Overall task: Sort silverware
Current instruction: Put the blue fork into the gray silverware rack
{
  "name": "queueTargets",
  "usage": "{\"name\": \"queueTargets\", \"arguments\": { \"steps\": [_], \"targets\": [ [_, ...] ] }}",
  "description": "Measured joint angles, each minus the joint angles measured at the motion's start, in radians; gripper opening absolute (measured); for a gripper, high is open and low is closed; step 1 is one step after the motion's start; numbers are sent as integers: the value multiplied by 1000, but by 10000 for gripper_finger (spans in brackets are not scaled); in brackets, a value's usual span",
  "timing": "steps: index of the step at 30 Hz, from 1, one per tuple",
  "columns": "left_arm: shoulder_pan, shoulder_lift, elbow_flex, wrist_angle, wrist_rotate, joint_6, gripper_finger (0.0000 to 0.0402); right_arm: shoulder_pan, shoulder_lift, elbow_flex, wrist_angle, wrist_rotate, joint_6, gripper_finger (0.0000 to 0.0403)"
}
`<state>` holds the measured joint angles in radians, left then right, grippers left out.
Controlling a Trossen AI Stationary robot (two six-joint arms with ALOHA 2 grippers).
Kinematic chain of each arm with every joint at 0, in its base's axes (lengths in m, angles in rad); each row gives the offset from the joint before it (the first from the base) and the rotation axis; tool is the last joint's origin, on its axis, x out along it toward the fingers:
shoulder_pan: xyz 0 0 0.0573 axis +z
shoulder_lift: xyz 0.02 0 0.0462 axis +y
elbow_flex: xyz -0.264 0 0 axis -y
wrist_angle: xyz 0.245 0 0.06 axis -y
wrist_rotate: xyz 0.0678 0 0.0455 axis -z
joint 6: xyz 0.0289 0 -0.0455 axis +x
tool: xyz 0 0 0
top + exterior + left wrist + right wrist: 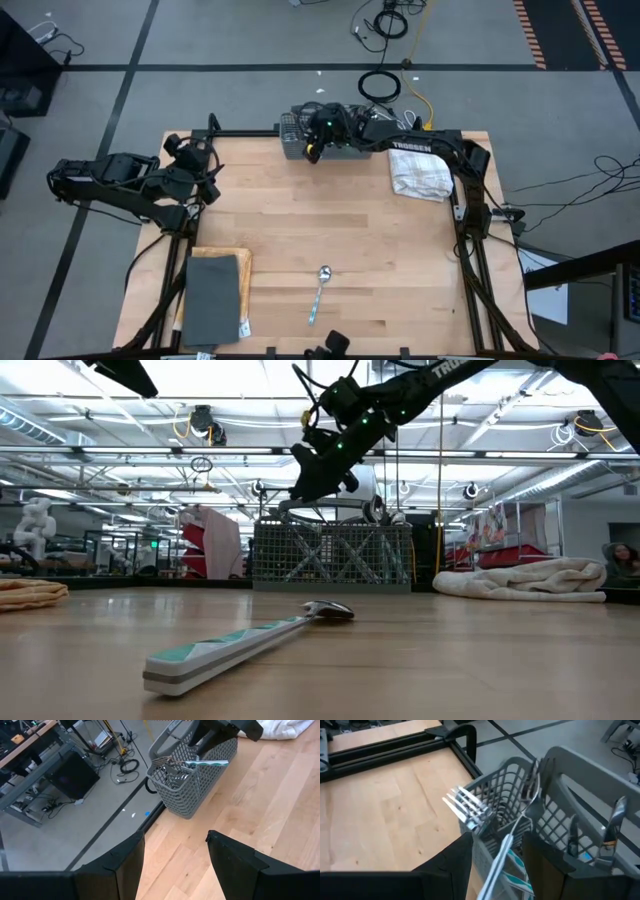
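Observation:
My right gripper hangs over the left end of the grey mesh basket at the table's far edge and is part open above a fork with a light blue patterned handle. More silverware stands upright inside the basket. One spoon lies flat on the table near its near edge, bowl toward the far side. My left gripper is open and waits above the table's left edge, pointing toward the basket. My right gripper reaches for the fork by its blue patterned handle, the two fingers still apart, coming from above. The fork lies about level, resting on the basket, tines sticking out past the fingers. A second silver shaft runs between the fingers; it is not held either.
A white folded towel lies right of the basket. A grey mat on a wooden board sits at the near left. Bare wood lies between the basket and the spoon. Cables lie on the floor beyond the far edge.

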<state>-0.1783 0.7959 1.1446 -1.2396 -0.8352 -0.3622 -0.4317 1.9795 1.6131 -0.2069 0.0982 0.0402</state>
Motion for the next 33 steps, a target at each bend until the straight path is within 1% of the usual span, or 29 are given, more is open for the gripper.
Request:
{"name": "queueTargets", "arguments": {
  "steps": [7,9,12,14,20,26,28,33],
  "targets": [
    [0,0,0,0,-1,1,224,-6,33,0,4,-5,-2,160],
    [0,0,0,0,-2,1,224,-9,42,0,8,-21,0,160],
    [0,0,0,-1,-3,1,224,-20,48,0,1,-18,22,160],
    [0,0,0,-1,-4,1,224,-29,48,0,2,-17,38,155],
    [0,0,0,-3,-5,2,224,-46,48,0,8,-23,38,122],
    [0,0,0,-4,-5,2,224,-46,48,0,12,-27,29,120],
    [0,0,0,-4,-6,2,224,-46,48,0,27,-53,28,120],
    [0,0,0,-4,-7,2,224,-46,61,1,41,-65,41,119]
  ]
}}
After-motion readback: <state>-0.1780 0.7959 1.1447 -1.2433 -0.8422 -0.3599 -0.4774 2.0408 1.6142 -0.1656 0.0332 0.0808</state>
